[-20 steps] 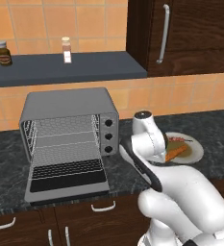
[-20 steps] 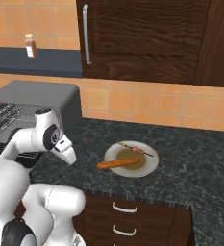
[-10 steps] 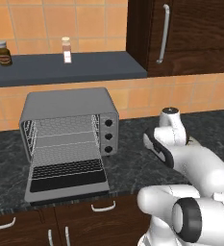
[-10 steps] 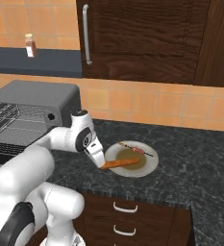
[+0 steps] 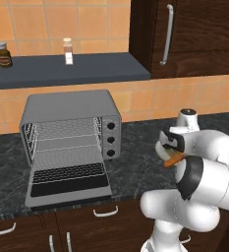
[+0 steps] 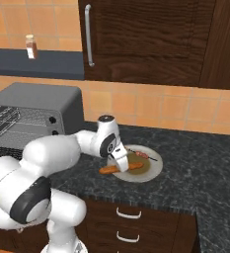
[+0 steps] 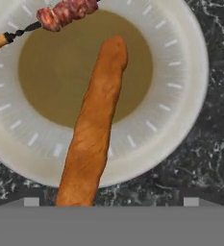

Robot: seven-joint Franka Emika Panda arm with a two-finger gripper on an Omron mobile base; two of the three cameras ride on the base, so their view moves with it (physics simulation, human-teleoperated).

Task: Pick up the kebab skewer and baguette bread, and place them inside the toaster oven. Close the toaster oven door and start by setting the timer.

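Baguette [image 7: 96, 127] lies across a white plate [image 7: 180, 110] on the dark stone counter [image 6: 200, 163], one end over the plate's brown centre and the other reaching past its rim. The kebab skewer [image 7: 60, 13] rests along the plate's far rim, apart from the loaf. Within the last second the arm has swung from just left of the plate to over it, and the gripper [image 6: 120, 163] now hangs directly above the baguette with its jaws spread wide, gripping nothing. That puts the first pickup within reach, though neither food has left the plate. The oven stands well apart on the counter to the left, its door [image 5: 69, 184] folded down flat toward the counter's front edge and its wire racks bare, so loading, closing and the timer all remain to be done.
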